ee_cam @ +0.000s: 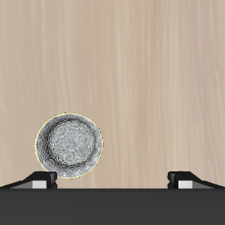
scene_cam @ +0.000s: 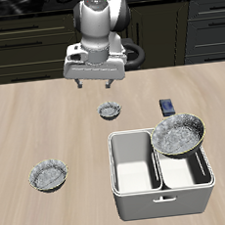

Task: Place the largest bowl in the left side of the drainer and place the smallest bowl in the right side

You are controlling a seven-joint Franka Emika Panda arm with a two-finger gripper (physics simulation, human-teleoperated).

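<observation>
1. Now the gripper (scene_cam: 93, 86) hangs above the table toward its back edge, with its two fingers spread wide and nothing between them. The wrist view shows both fingertips (ee_cam: 39, 179) far apart over bare wood.

2. The smallest bowl (scene_cam: 109, 111) stands upright on the wood, near the middle of the tabletop, a little nearer the front edge than the gripper and apart from the drainer (scene_cam: 138, 192). In the wrist view this bowl (ee_cam: 68, 146) lies close to one fingertip, not between the two.

3. The largest bowl (scene_cam: 180, 134) already rests tilted on the back rim of one drainer compartment, the one nearer the side edge of the table where a small dark object (scene_cam: 168, 106) lies. It seems not fully down inside.

4. A mid-sized bowl (scene_cam: 48, 175) sits alone toward the opposite side edge, nearer the front.

5. I judge the smallest bowl to be stiff, light and probably smooth, like glazed ceramic, so it may slip or tip if it is pinched badly.

6. The best hold, in my opinion, is on the rim: one finger inside, one outside the thin wall, then close gently. The gripper should first move sideways so that the wall stands between the fingers.
</observation>
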